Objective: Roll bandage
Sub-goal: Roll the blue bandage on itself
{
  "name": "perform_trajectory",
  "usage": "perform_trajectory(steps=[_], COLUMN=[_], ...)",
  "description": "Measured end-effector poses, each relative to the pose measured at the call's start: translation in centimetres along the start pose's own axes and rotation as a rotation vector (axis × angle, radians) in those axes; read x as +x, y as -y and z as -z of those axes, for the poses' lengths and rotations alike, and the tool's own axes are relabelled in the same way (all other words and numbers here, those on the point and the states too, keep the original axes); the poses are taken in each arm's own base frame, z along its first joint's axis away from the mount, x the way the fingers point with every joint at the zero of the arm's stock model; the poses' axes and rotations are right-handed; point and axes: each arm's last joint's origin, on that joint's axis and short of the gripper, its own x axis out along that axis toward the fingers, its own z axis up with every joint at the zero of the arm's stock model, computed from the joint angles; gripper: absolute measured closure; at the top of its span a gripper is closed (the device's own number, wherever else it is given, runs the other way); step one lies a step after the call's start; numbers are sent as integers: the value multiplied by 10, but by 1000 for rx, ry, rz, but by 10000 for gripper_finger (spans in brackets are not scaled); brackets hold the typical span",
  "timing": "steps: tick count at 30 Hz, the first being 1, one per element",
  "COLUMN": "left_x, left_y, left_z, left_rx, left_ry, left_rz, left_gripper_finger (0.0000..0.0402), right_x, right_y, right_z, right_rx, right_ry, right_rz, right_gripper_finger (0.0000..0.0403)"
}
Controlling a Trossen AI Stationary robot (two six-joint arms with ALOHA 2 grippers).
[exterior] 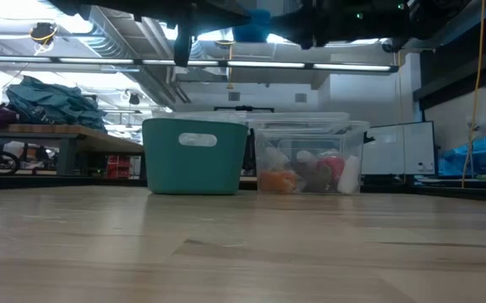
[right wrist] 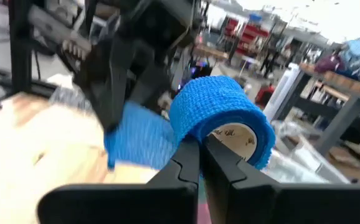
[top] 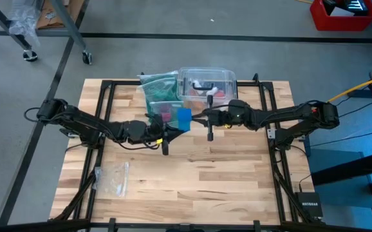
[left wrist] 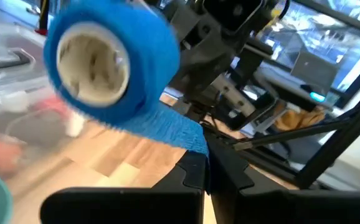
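A robotics lab or workshop: exposed ceiling ducts, cluttered workbenches beyond the left gripper, concrete floor.

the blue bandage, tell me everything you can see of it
The bandage is a bright blue, crinkly stretch-fabric roll on a pale cardboard core, with a loose tail unrolled from it. It hangs in the air above the table's middle, between both arms: the right end effector is shut on the roll's edge, the left end effector shut on the tail.
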Motion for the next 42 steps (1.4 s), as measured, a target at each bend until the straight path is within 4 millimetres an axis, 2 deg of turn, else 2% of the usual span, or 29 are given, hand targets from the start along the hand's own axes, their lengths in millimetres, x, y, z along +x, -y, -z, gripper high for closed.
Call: perform_trajectory(steps=[9,14,19,26,34,42], left_x=[0,3,4,4,4,4], left_y=[0,-6,-9,-9,-8,-7], left_z=[-5,-8,-10,-10,-13,-14], left_rx=[-48,-90,-104,-102,-116,-145], left_ry=[42,55,62,66,93,102], left_rz=[19,4,-2,-1,0,11], left_gripper_finger=[401,401,401,385,350,326], right_x=[-1,-1,0,0,0,-1], right_y=[-7,-10,-21,-27,-28,-31], right_z=[11,9,6,3,2,0], right_rx=[31,107,109,192,501,824], right_ry=[-95,-79,-71,-69,-100,-135], right_rz=[-134,-197,-227,-233,-233,-349], right_gripper_finger=[395,395,395,395,395,395])
